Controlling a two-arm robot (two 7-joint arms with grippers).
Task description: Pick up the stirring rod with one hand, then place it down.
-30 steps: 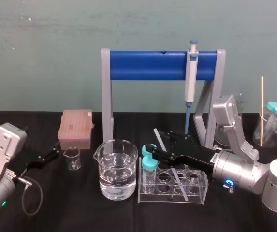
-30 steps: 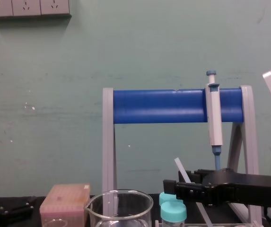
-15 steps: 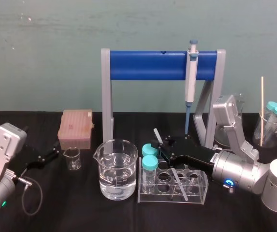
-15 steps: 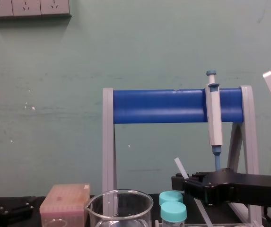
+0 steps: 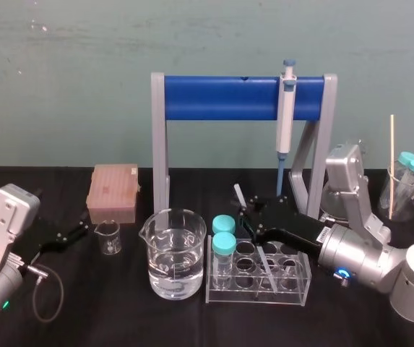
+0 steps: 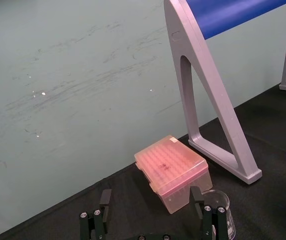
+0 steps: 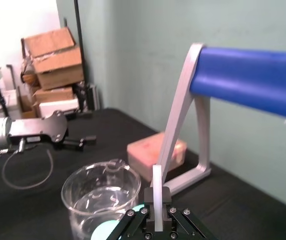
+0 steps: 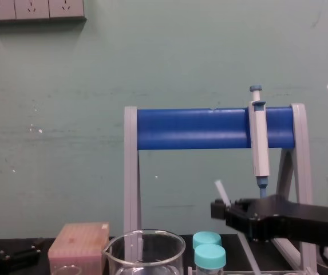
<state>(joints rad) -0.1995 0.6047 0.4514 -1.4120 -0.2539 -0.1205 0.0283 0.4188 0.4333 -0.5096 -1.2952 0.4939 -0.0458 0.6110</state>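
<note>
The stirring rod (image 5: 238, 195) is a thin whitish stick leaning upright, with its lower part down among the wells of the clear tube rack (image 5: 293, 283). My right gripper (image 5: 247, 217) reaches in from the right above the rack and is shut on the rod. In the right wrist view the rod (image 7: 157, 182) stands clamped between the black fingers (image 7: 164, 196). The chest view shows the rod's tip (image 8: 221, 191) poking up just behind the right gripper (image 8: 216, 209). My left gripper (image 5: 82, 231) rests open at the far left of the table, holding nothing.
A blue-barred stand (image 5: 225, 97) holds a grey-and-blue pipette (image 5: 286, 116) behind the rack. A beaker of water (image 5: 173, 253) and two teal-capped tubes (image 5: 223, 242) stand left of the gripper. A pink tip box (image 5: 113, 191), a small beaker (image 5: 108, 237) and a jar (image 5: 402, 191) sit farther off.
The right gripper's fingers closed on the rod. The rod's top has risen slightly and shifted right. The left arm has stayed still.
</note>
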